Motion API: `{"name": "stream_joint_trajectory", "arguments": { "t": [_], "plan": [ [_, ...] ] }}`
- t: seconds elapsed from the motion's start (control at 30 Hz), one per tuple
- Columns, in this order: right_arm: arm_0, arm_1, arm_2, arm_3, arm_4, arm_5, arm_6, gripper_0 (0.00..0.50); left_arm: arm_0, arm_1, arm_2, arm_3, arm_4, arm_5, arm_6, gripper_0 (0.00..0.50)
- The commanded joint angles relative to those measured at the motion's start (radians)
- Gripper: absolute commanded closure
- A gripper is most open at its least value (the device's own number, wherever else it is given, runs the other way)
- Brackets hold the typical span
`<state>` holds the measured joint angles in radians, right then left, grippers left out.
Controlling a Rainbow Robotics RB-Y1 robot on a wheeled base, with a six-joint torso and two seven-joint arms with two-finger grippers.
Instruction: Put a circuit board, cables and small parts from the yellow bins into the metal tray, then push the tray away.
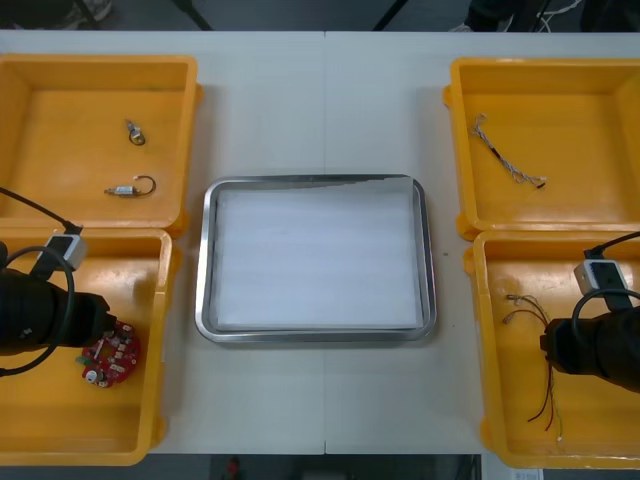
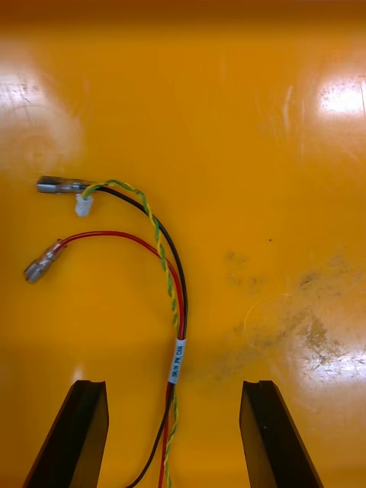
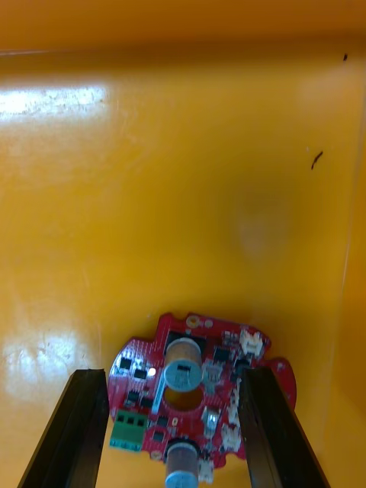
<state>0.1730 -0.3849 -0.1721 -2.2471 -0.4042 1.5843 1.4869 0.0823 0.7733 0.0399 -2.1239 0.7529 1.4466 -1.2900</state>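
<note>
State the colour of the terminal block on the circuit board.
The terminal block is green, shown best in the left wrist view.

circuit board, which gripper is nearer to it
Left. The left gripper hangs open just over the circuit board; the right gripper is across the tray, open over a cable.

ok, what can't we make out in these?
- Front view: circuit board partly under the left arm.
- Left wrist view: board's near edge cut off at the open left gripper.
- Right wrist view: cable runs off the edge at the open right gripper.
- Front view: small metal parts too small to identify.
</note>
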Motion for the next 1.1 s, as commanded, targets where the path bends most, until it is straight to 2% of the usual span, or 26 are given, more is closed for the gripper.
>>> {"name": "stream_joint_trajectory", "arguments": {
  "t": [0.03,0.43,0.97,1.0,1.03,1.07,1.1],
  "plan": [
    [0.025,0.014,0.020,0.038,0.012,-0.035,0.019,0.000,0.030,-0.015,-0.041,0.024,-0.026,-0.063,0.123,0.000],
    [0.026,0.009,0.052,0.136,0.016,-0.118,0.033,0.000,0.042,-0.015,-0.069,0.055,-0.055,-0.107,0.120,0.000],
    [0.062,0.009,0.066,0.138,0.016,-0.119,0.039,0.000,0.059,-0.015,-0.083,0.067,-0.073,-0.137,0.118,0.000],
    [0.065,0.009,0.066,0.138,0.016,-0.119,0.039,0.000,0.059,-0.015,-0.083,0.067,-0.073,-0.137,0.118,0.040],
    [0.066,0.011,0.066,0.138,0.016,-0.119,0.039,0.000,0.060,-0.015,-0.084,0.067,-0.073,-0.137,0.118,0.224],
    [0.068,0.009,0.066,0.138,0.015,-0.121,0.041,0.000,0.060,-0.015,-0.084,0.067,-0.072,-0.137,0.118,0.274],
    [0.068,0.009,0.066,0.138,0.015,-0.124,0.042,0.000,0.060,-0.015,-0.086,0.067,-0.073,-0.137,0.120,0.370]
  ]
}}
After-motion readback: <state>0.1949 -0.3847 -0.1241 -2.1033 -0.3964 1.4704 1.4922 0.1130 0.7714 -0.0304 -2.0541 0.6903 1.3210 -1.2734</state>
